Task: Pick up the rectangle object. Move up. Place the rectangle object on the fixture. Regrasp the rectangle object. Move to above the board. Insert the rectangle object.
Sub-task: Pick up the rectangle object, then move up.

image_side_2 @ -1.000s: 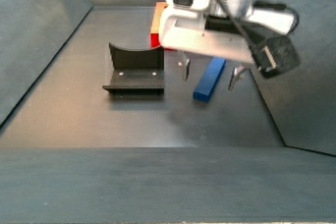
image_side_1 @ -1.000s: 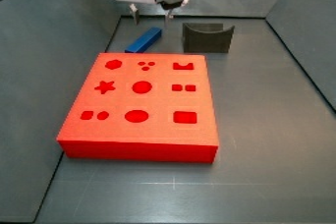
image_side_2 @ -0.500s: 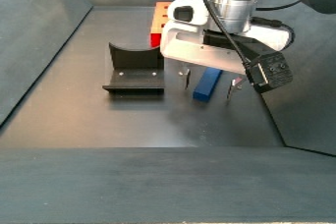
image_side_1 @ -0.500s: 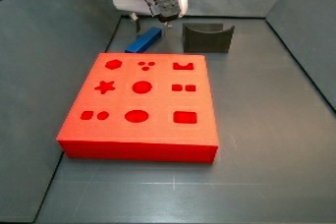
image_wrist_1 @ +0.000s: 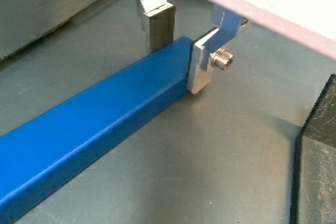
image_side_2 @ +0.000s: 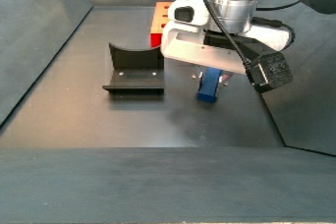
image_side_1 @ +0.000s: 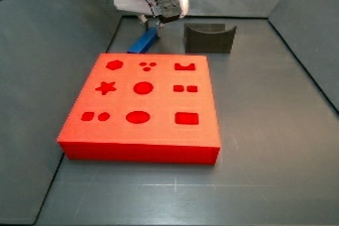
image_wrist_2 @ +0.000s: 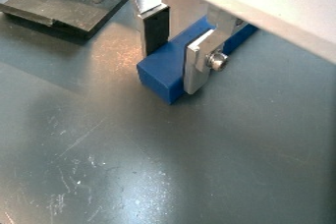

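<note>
Rectangle object (image_wrist_1: 98, 110) partly hidden by end effector (image_wrist_1: 182, 49).

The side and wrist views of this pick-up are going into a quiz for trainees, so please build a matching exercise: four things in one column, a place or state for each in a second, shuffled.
1. blue bar
2. pincer
3. fixture
4. red board

A. nearest the camera in a side view, holes on top
B. lying on the floor
C. astride one end of the bar
D. standing with nothing in its notch

Pairs: 1-B, 2-C, 3-D, 4-A
</note>
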You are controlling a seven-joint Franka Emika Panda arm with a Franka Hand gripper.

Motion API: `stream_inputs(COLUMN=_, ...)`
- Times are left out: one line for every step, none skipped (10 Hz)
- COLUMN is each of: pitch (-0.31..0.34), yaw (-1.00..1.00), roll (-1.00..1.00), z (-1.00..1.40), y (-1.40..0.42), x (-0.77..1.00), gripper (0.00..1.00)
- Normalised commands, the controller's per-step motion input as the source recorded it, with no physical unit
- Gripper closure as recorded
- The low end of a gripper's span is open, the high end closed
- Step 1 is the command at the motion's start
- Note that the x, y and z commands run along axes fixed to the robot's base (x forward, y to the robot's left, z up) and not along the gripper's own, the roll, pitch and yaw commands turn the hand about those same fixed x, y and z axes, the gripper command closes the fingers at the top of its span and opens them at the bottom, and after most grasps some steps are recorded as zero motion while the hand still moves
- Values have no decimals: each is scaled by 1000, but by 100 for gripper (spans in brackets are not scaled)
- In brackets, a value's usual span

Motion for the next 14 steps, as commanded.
stream_inputs(pitch=0, yaw=0, roll=0, z=0, y=0, x=0, gripper=100)
stream_inputs(pitch=0, yaw=0, roll=0, z=0, y=0, x=0, gripper=100)
stream_inputs(pitch=0, yaw=0, roll=0, z=0, y=0, x=0, gripper=100)
stream_inputs(pitch=0, yaw=0, roll=0, z=0, y=0, x=0, gripper=100)
stream_inputs(pitch=0, yaw=0, roll=0, z=0, y=0, x=0, gripper=100)
stream_inputs(pitch=0, yaw=0, roll=0, z=0, y=0, x=0, gripper=100)
stream_inputs(pitch=0, yaw=0, roll=0, z=0, y=0, x=0, gripper=100)
stream_inputs(pitch=0, yaw=0, roll=0, z=0, y=0, x=0, gripper=100)
stream_inputs(pitch=0, yaw=0, roll=0, z=0, y=0, x=0, gripper=100)
stream_inputs(pitch=0, yaw=0, roll=0, z=0, y=0, x=0, gripper=100)
stream_inputs(pitch=0, yaw=0, roll=0, z=0, y=0, x=0, gripper=100)
stream_inputs(pitch=0, yaw=0, roll=0, z=833, y=0, x=0, gripper=100)
stream_inputs(pitch=-15, yaw=-34, roll=5, z=863, y=22, x=15, gripper=100)
stream_inputs(pitch=19, yaw=-43, roll=5, z=737, y=15, x=-28, gripper=100)
